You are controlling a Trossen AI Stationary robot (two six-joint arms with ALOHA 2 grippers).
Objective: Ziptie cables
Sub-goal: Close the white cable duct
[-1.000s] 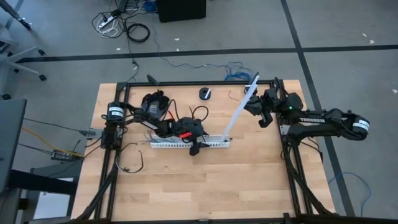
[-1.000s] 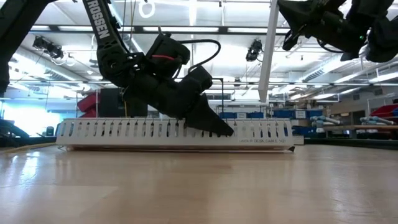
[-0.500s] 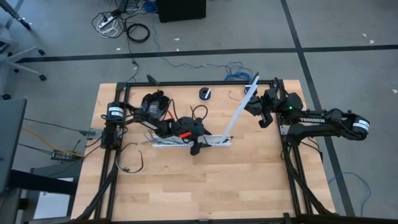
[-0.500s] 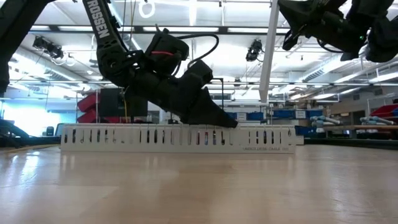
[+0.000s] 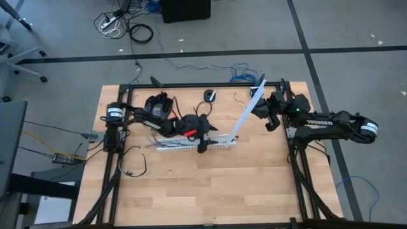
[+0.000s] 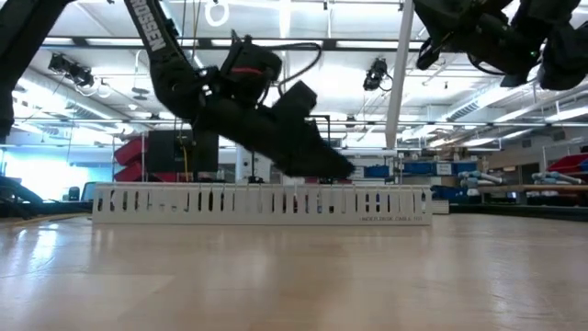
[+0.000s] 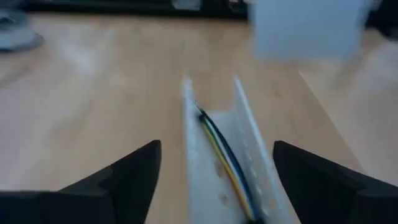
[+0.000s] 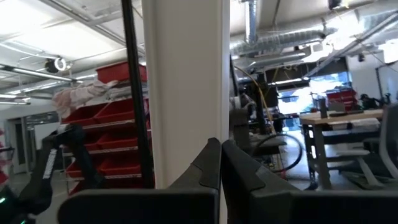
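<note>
High view: the cables (image 5: 170,137) are seen running left to right inside a white slotted duct (image 5: 219,144) near the middle of the wooden table (image 5: 210,191), their long axis matching the duct's own. In the left wrist view, thin dark, yellow and green wires (image 7: 225,158) are shown lying lengthwise in the open channel (image 7: 193,168), pointing away toward the duct's far end. The left gripper (image 5: 202,144) is held just above the duct, its fingers (image 7: 124,177) spread wide to either side of the channel and closed on nothing. The right gripper (image 5: 262,107) is raised near the table's back right edge, its jaws shut on a long white strip, the duct's cover (image 5: 247,112), which slants from the gripper down toward the duct's right end. In the right wrist view the cover (image 8: 185,87) is seen standing upright between the closed fingertips.

A small dark round object (image 5: 210,95) lies near the back edge of the table, well apart from the duct, and a dark bundle (image 5: 156,105) sits behind the left arm. From the low view, the duct's slotted wall (image 6: 257,202) is seen in front of the cables, with the left arm (image 6: 248,110) hanging above it. A black frame borders the light wood surface. Beyond it, a workshop with ceiling lights, red bins (image 8: 118,162) and benches is shown.
</note>
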